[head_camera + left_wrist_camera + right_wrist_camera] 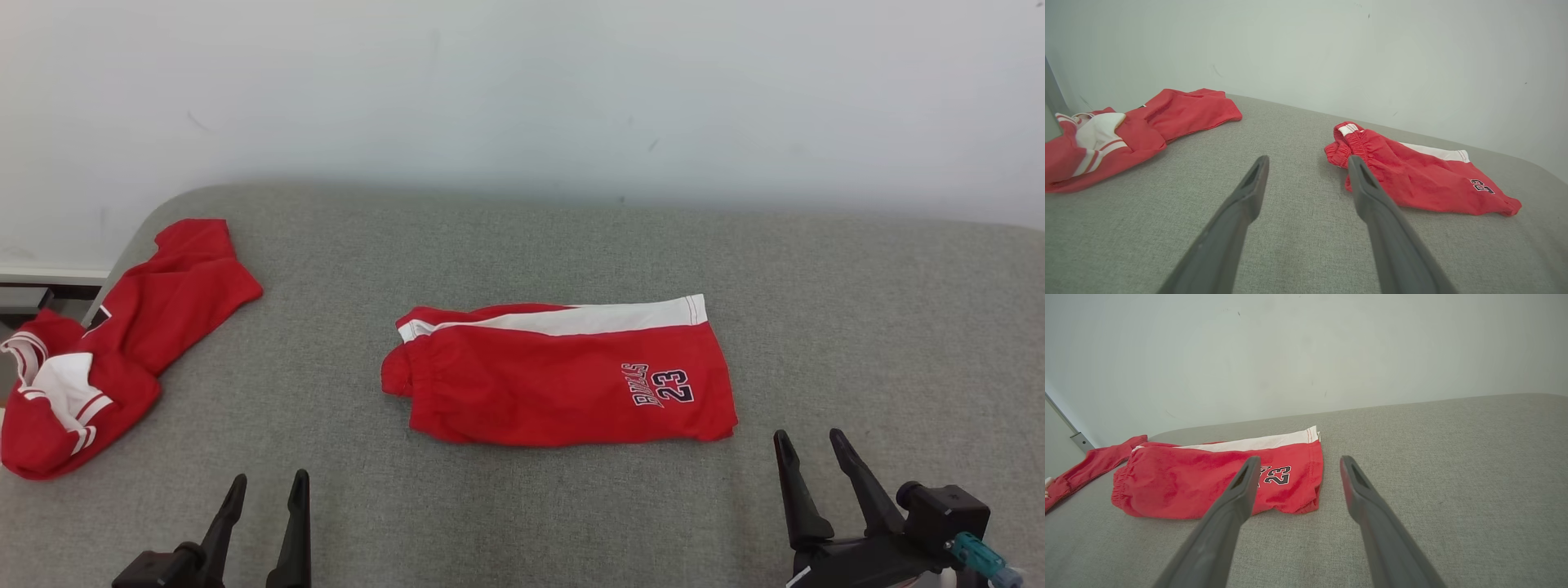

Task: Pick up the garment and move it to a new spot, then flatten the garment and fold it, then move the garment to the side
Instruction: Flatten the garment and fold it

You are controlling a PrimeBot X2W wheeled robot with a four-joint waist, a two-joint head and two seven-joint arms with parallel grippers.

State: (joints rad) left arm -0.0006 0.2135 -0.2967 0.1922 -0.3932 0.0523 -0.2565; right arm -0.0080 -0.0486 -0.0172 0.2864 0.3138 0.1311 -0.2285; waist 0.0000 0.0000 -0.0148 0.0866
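The garment [555,376] is a pair of red shorts with a white side stripe and a "23" print, lying folded in half at the middle of the grey surface; the same shorts [1421,175] [1208,482] appear in both wrist views. My left gripper [268,486] stands open near the front edge, left of the shorts and apart from them, its fingers [1251,192] empty. At the lower right, my right gripper [812,441] is open too, just off the shorts' near right corner, with nothing between its fingers [1241,490].
A second red garment with white trim [90,359] [1126,130] lies crumpled at the left edge of the grey padded surface [857,327]. A pale wall [522,90] runs behind. Bare fabric stretches to the right of the shorts.
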